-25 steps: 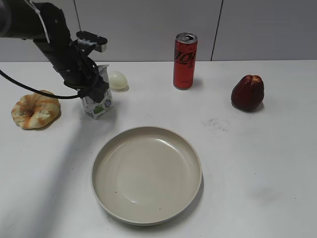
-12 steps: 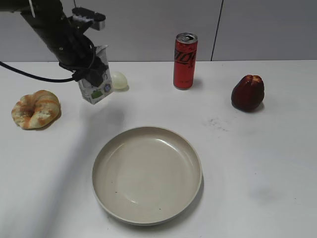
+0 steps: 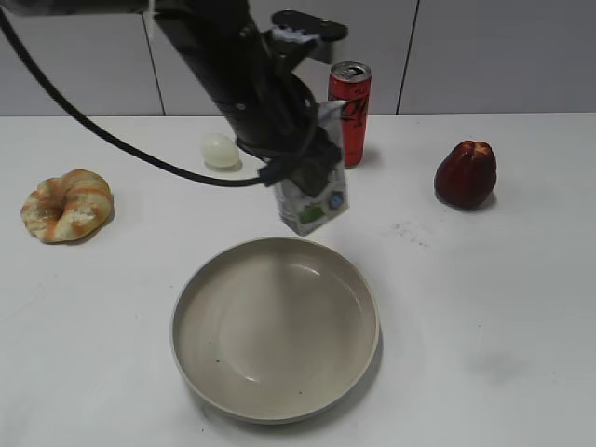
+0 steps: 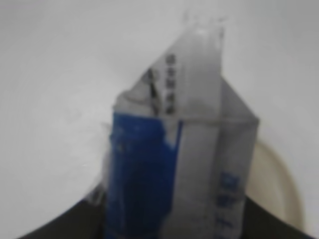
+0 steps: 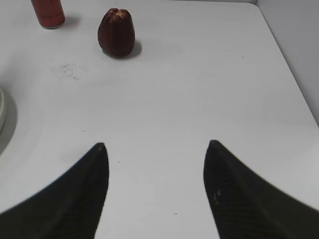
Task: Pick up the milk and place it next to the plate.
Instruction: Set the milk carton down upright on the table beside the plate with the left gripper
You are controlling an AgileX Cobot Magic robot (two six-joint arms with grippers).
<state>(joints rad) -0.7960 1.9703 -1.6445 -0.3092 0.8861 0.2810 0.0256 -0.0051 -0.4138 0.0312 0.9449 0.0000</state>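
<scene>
- Gripping the milk (image 3: 313, 196), the left gripper (image 3: 300, 166) has its fingers closed on the carton's upper part and holds it clear of the bench (image 3: 484, 279), tilted, just behind the far rim of the plate (image 3: 276, 326) and in front of the red can (image 3: 349, 112).
- Left wrist view: the milk (image 4: 182, 164) fills the frame, blurred, gabled top up; a pale arc of the plate (image 4: 279, 184) shows at lower right.
- Right gripper (image 5: 155, 149): fingers spread apart, holding nothing, above bare bench (image 5: 199, 89).
- Other items on the bench: an egg (image 3: 220, 150) at rear left, a bread ring (image 3: 65, 205) at far left, a dark red fruit (image 3: 466, 174) at right, well apart from the plate.
</scene>
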